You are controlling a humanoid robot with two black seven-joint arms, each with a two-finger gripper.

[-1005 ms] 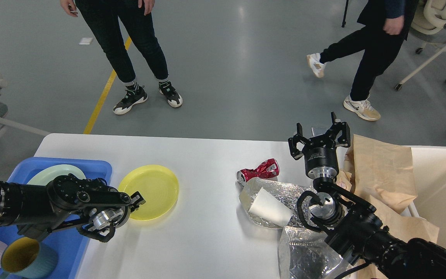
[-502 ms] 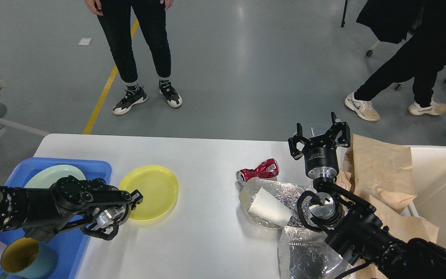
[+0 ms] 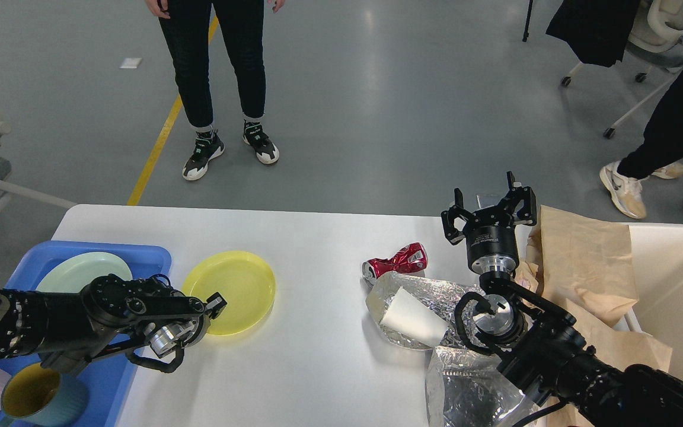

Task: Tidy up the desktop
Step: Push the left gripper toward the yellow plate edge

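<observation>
Both arms' fingers above desktop point(image 3: 318, 249) (right point(image 3: 489, 204) spread).

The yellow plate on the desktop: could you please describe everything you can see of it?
The yellow plate is round, shallow, translucent-looking plastic with a raised rim. It lies flat and empty on the white desktop, just right of the blue tray. The left gripper sits at its near-left rim; whether it grips the rim cannot be told.

Left hand point(image 3: 214, 303) at yellow plate point(image 3: 232, 290) rim, seemingly touching; right hand point(image 3: 490, 204) spread above desktop point(image 3: 306, 249).
</observation>
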